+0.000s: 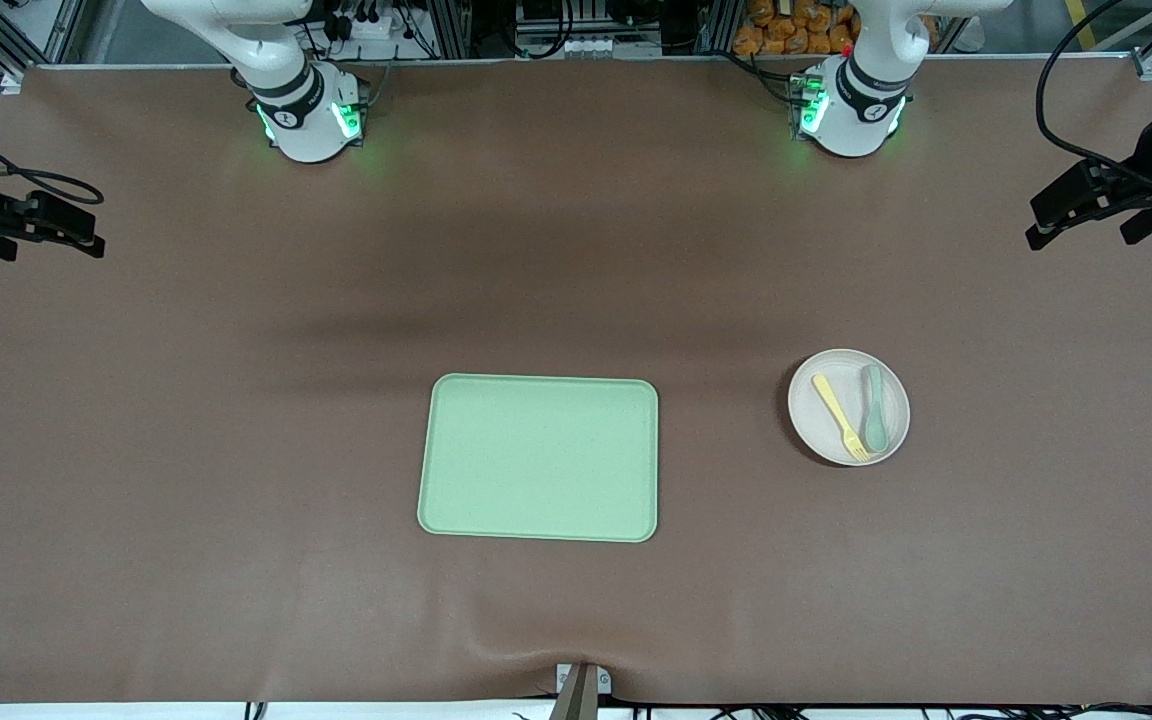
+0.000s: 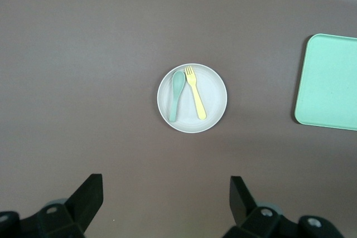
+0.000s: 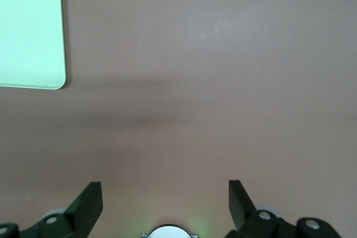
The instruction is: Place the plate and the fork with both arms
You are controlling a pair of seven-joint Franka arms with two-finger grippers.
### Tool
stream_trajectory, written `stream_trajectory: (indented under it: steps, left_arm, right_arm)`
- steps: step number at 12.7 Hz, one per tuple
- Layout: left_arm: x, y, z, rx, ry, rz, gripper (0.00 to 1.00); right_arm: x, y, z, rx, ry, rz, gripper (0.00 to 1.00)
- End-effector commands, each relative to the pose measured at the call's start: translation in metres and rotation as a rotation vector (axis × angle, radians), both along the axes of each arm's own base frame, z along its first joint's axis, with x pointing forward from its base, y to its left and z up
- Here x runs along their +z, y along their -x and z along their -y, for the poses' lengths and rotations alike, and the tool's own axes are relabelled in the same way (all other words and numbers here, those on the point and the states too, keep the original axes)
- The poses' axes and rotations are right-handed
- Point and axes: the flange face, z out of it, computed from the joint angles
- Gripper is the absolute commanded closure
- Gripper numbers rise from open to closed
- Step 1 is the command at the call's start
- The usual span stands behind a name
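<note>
The off-white plate point(image 1: 848, 407) lies on the brown table toward the left arm's end; it also shows in the left wrist view point(image 2: 212, 90). On it lie the yellow fork point(image 1: 840, 417) point(image 2: 195, 99) and a grey-green spoon point(image 1: 874, 407) point(image 2: 175, 95), side by side. The light-green tray point(image 1: 539, 457) lies mid-table, bare; its edge shows in both wrist views point(image 2: 329, 82) point(image 3: 29, 33). My left gripper point(image 1: 1086, 215) point(image 2: 165, 196) is open and empty, high over the left arm's end of the table. My right gripper point(image 1: 61, 228) point(image 3: 165, 196) is open and empty, high over the right arm's end.
The two arm bases point(image 1: 311, 115) point(image 1: 851, 110) stand at the table's edge farthest from the front camera, with green lights. A camera mount point(image 1: 581, 690) sits at the table's nearest edge. A brown mat covers the table.
</note>
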Motion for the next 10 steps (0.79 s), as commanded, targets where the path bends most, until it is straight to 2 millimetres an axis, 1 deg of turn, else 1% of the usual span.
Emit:
stream_trajectory:
  steps: [1, 4, 10]
  left_arm:
    - [0.0034, 0.0049, -0.0008, -0.011, -0.019, -0.001, 0.00]
    - [0.0113, 0.0008, -0.0040, -0.004, -0.021, 0.010, 0.00]
    - [0.0077, -0.0007, -0.0081, 0.004, -0.016, -0.001, 0.00]
  right_arm:
    - [0.0039, 0.0039, 0.0021, -0.014, 0.021, 0.001, 0.00]
    - [0.0031, 0.0034, 0.0021, -0.014, 0.021, 0.000, 0.00]
    - [0.0037, 0.0035, 0.0013, -0.013, 0.021, 0.000, 0.00]
